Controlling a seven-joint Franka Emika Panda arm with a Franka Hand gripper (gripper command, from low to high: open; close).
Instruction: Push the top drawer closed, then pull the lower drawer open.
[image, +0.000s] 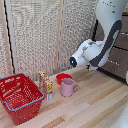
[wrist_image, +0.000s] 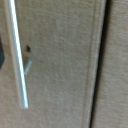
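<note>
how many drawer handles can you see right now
2 in the exterior view: one silver handle on the upper drawer front behind the arm, one on the drawer front below it. The wrist view shows one handle close up. The arm may hide others.

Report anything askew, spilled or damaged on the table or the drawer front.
Nothing stands out. The red basket, pink mug and small carton stand upright on the wooden table, with no spill. The wrist view shows a drawer front whose silver handle looks intact.

Exterior view looks down across the table (image: 95, 102) — wrist view, blurry, sits perhaps very close against a drawer front (wrist_image: 60, 65).
</note>
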